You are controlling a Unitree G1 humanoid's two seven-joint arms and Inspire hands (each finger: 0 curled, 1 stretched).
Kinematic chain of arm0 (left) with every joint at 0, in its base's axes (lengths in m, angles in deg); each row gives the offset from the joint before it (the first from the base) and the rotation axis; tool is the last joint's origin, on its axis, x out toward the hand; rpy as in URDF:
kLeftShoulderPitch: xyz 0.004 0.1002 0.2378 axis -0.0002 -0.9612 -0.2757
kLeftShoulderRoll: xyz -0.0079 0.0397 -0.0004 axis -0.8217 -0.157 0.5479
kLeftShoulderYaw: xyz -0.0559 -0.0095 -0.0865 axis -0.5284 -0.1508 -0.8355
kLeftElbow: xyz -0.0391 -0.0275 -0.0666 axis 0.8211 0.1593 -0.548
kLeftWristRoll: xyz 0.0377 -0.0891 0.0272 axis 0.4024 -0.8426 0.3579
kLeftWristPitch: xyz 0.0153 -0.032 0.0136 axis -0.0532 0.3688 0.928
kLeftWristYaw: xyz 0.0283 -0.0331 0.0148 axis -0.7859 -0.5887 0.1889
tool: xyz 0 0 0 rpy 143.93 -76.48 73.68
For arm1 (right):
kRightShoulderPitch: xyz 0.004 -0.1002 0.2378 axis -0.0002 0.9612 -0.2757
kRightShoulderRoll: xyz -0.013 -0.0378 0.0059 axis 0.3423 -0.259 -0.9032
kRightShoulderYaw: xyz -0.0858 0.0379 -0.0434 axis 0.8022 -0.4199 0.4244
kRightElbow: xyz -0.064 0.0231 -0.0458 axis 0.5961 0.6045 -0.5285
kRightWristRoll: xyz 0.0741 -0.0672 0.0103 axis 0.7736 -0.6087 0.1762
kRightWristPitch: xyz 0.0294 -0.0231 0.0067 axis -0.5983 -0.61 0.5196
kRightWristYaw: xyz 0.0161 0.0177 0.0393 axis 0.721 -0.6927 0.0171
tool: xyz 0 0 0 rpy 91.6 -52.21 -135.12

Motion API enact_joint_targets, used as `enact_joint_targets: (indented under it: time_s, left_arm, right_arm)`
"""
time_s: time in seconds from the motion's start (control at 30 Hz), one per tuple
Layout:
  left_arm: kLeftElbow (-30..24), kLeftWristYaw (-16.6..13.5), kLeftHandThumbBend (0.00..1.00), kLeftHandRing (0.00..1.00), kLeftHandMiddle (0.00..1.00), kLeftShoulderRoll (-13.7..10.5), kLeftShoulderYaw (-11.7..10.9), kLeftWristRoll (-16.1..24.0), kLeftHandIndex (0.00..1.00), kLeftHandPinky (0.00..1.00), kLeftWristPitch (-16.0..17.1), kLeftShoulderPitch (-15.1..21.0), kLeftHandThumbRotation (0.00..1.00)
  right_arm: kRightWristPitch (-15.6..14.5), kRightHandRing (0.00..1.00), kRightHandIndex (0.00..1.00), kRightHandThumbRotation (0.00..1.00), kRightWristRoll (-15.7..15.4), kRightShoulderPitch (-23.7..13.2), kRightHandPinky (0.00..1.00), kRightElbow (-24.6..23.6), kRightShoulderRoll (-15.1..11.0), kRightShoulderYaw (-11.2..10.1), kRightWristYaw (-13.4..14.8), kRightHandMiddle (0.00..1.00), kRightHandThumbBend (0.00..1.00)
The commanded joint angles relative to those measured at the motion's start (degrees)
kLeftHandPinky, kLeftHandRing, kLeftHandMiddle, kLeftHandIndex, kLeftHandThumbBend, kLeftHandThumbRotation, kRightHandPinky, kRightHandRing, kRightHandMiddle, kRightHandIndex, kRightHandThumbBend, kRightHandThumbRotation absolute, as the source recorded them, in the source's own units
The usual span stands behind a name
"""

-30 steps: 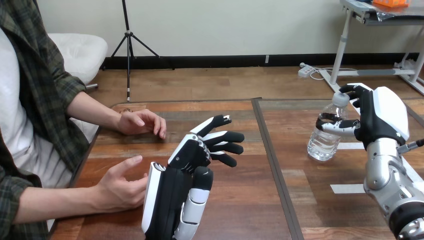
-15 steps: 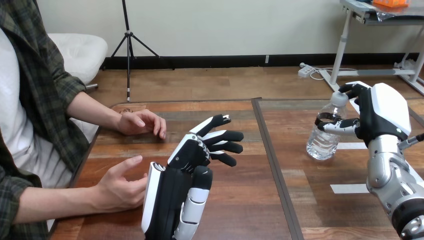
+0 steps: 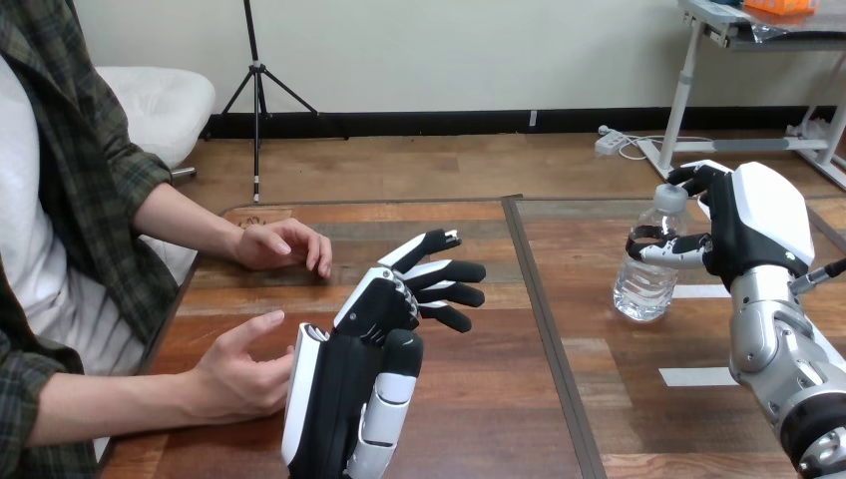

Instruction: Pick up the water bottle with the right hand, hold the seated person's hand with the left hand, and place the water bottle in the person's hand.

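water bottle (image 3: 646,274): It is clear and has a little water at the bottom. It is on the right side of the tabletop (image 3: 479,409), far from the person. It leans a bit, with its white cap (image 3: 670,197) tipped toward the right hand. Its bottom is down at the wood, but I cannot tell if it rests there or is just off it.

right hand (image 3: 763,215): It is closed round the water bottle. The thumb goes across the middle of the bottle. The other fingers curl round the top, next to the cap. Its white back faces up.

left hand (image 3: 371,334): It is up over the middle of the tabletop, standing on its edge. Its fingers (image 3: 449,271) are stretched out and spread apart, pointing to the right. It holds nothing.

person's near hand (image 3: 239,374): It is at the left, low in the view. It is open, with the thumb on top. Its fingertips are right beside the white edge of the left hand. I cannot tell if they touch.

person's far hand (image 3: 284,244): It is loosely curled over the tabletop, palm turned sideways, further back. It is apart from both robot hands.

tape strips (image 3: 693,376): Two white strips are stuck on the wood at the right, one near the bottle and one closer to the robot.
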Motion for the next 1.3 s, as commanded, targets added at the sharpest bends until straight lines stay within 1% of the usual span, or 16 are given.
enact_joint_targets:
  time_s: [0.0,0.07,0.17,0.23,0.33,0.43,0.53,0.63,0.83,1.03,1.27]
  left_arm:
    - [0.2,-0.3,0.51,0.62,0.68,2.3,-0.3,0.1,0.78,0.51,1.0,-0.5,1.00]
    - [0.0,-0.3,0.52,0.62,0.68,2.3,-0.2,0.0,0.78,0.51,0.7,-0.6,1.00]
    - [-0.2,-0.3,0.52,0.62,0.68,2.3,-0.3,0.1,0.77,0.51,0.5,-0.6,1.00]
    - [-0.1,-0.5,0.52,0.62,0.68,2.4,-0.5,0.5,0.77,0.51,0.7,-0.4,1.00]
    - [0.0,-0.5,0.52,0.62,0.68,2.4,-0.4,0.2,0.77,0.51,0.6,-0.4,1.00]
    - [0.7,-0.6,0.52,0.62,0.68,2.5,-0.5,0.1,0.77,0.51,1.4,0.0,1.00]
    - [0.1,-0.6,0.52,0.61,0.68,2.4,-0.5,0.2,0.77,0.51,0.7,-0.3,1.00]
    - [0.3,-0.7,0.52,0.61,0.67,2.5,-0.6,0.4,0.77,0.50,0.8,-0.1,1.00]
    - [-0.1,-0.7,0.53,0.61,0.67,2.4,-0.5,0.5,0.77,0.50,0.2,-0.4,1.00]
    - [0.1,-0.9,0.53,0.61,0.67,2.5,-0.5,0.5,0.76,0.50,0.4,-0.2,1.00]
    - [0.3,-1.1,0.53,0.61,0.68,2.6,-0.5,0.7,0.77,0.50,0.8,0.0,1.00]
  right_arm:
    - [0.0,0.77,0.73,0.01,0.0,-2.7,0.80,-0.5,-0.7,0.8,-2.1,0.76,0.80]
    - [-0.1,0.78,0.73,0.01,0.4,-2.7,0.81,-0.4,-0.6,0.6,-2.8,0.77,0.79]
    - [0.3,0.79,0.74,0.01,0.9,-2.6,0.81,0.0,-0.5,0.1,-3.1,0.78,0.79]
    - [0.5,0.79,0.75,0.00,1.0,-2.5,0.80,0.2,-0.5,0.0,-3.1,0.78,0.79]
    - [0.5,0.80,0.75,0.00,1.1,-2.5,0.80,0.2,-0.5,-0.2,-3.8,0.79,0.79]
    - [1.2,0.80,0.75,0.00,1.3,-2.3,0.78,0.2,-0.6,-0.2,-3.7,0.79,0.79]
    - [1.3,0.79,0.75,0.00,1.1,-2.3,0.77,0.2,-0.6,0.1,-3.5,0.79,0.79]
    - [1.4,0.80,0.76,0.01,1.1,-2.3,0.76,0.1,-0.7,0.3,-3.5,0.79,0.79]
    - [1.8,0.80,0.75,0.04,1.6,-2.3,0.75,-0.2,-0.5,-0.1,-3.7,0.79,0.78]
    - [3.9,0.78,0.75,0.02,2.2,-2.0,0.73,-0.8,-0.5,-0.6,-3.1,0.78,0.79]
    - [6.0,0.77,0.74,0.00,3.2,-1.5,0.70,-1.5,-0.6,-1.1,-3.1,0.77,0.79]
